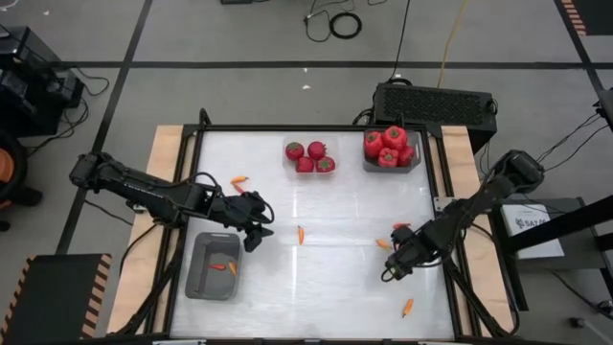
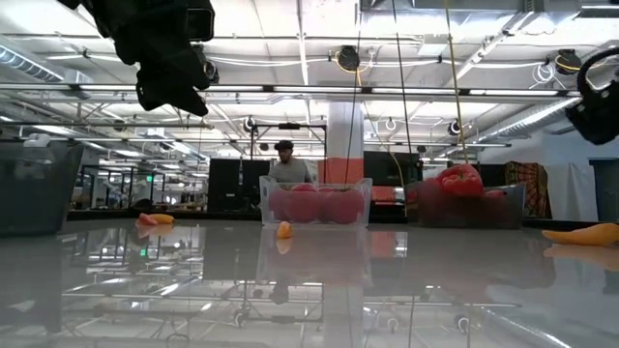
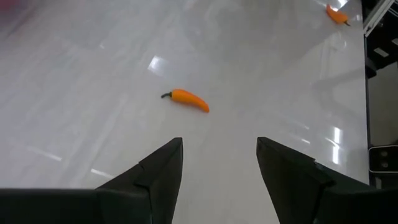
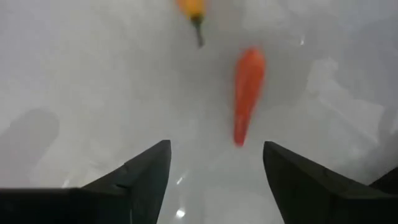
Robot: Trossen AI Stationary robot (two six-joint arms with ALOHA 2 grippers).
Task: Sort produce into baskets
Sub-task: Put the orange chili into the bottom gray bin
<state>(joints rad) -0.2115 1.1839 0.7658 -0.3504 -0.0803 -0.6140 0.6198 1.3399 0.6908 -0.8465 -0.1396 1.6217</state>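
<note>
Now the left gripper [image 3: 219, 168], fingers wide and empty, hovered with the slender orange pepper [image 3: 188, 99] at eleven o'clock, its long axis crosswise. The right gripper [image 4: 214, 180], slightly wider, faced a red pepper [image 4: 247, 87] lying lengthwise at twelve.

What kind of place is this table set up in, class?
Probably a robotics lab or workshop hall: the white table stands on a concrete floor with loose cables, and open ceiling trusses span the room behind.
</note>
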